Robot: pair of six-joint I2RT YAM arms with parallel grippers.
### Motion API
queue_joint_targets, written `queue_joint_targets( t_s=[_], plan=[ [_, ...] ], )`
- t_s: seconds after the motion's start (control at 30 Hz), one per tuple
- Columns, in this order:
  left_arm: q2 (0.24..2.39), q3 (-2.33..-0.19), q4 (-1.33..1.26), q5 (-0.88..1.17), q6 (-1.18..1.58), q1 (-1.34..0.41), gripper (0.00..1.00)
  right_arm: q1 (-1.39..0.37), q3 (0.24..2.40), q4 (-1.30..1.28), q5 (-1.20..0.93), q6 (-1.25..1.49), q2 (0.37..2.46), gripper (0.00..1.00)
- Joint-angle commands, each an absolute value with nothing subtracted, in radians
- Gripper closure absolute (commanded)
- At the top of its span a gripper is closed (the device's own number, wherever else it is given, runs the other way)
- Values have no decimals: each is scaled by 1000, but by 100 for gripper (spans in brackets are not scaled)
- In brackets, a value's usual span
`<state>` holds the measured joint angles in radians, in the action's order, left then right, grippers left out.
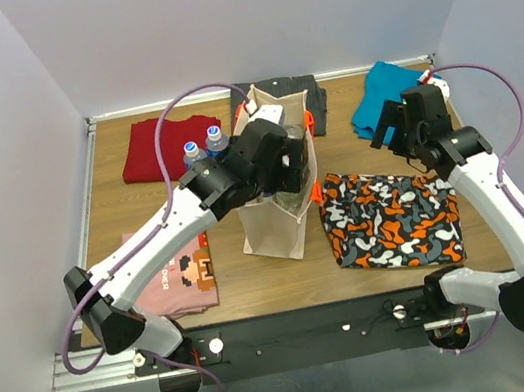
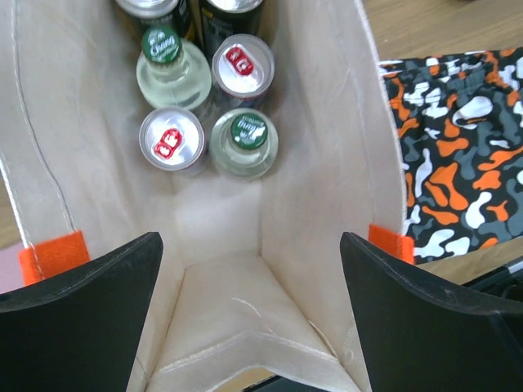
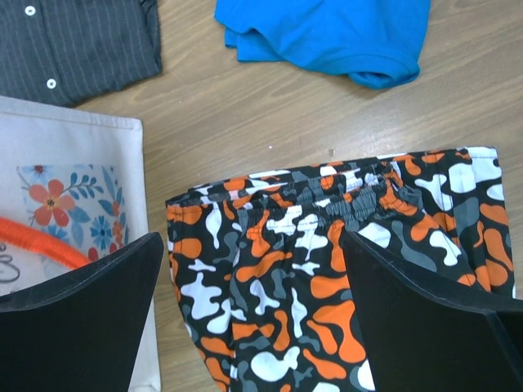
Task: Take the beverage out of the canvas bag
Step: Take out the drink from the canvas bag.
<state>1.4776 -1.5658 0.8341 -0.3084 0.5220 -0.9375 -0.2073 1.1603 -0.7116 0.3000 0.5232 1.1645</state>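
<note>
The canvas bag [image 1: 277, 232] stood upright on the wooden table [image 1: 287, 278], beside patterned shorts [image 1: 388, 219]; inside, we saw red-tabbed cans [image 2: 171, 139] and green-capped bottles [image 2: 243, 143] standing at one end. The left end effector [image 2: 252, 314] hung open above the bag's mouth; the right end effector [image 3: 249, 318], also open, hovered over the shorts. Pale lilac walls [image 1: 260, 13] enclosed the table.

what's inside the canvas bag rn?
Inside the canvas bag: two silver cans with red tabs and two green-capped bottles, upright. Two more tops are cropped at frame edge. Labels and the floor beneath are hidden.
</note>
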Motion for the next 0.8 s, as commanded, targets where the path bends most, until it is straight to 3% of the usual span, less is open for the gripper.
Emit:
queue_joint_targets(
  t_s=[0.0, 0.77],
  plan=[
    [1526, -1678, 926, -246, 476, -913, 1, -199, 1181, -782, 285, 537, 1115, 0],
    [1718, -1845, 1028, -66, 272, -719, 4, -199, 1218, -822, 311, 566, 1138, 0]
  ],
)
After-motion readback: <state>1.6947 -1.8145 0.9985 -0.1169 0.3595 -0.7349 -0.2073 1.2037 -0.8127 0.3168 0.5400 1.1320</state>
